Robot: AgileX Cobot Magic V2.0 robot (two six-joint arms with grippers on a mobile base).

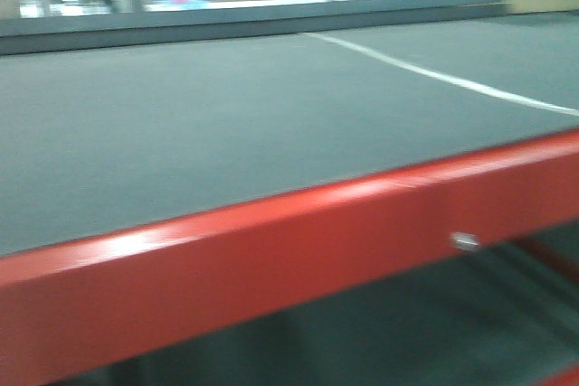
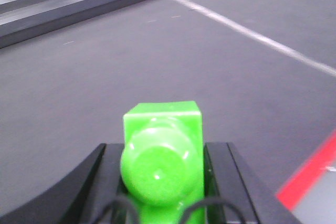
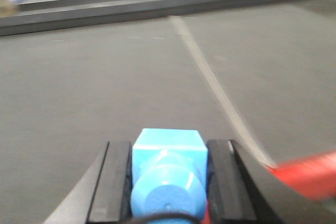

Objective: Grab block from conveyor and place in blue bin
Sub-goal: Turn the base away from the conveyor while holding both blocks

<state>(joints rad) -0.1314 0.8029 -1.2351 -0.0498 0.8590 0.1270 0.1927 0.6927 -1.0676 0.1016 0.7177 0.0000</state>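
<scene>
The blue block (image 3: pixel 167 148), a cube with a round stud facing the camera, sits between the black fingers of my right gripper (image 3: pixel 169 156), which is shut on it above the conveyor belt (image 3: pixel 105 77). My left gripper (image 2: pixel 164 153) is shut on a bright green block (image 2: pixel 163 129) of the same shape, also over the belt. In the front view the dark grey conveyor (image 1: pixel 226 133) and its glossy red frame (image 1: pixel 271 250) fill the picture, and neither gripper shows there. The blue bin is out of view.
A white line (image 1: pixel 434 74) crosses the belt diagonally at the right. A dark rail (image 1: pixel 226 24) runs along the far edge, with blurred clutter behind it. A silver bolt (image 1: pixel 464 241) sits in the red frame. The red edge (image 2: pixel 310 174) lies right of my left gripper.
</scene>
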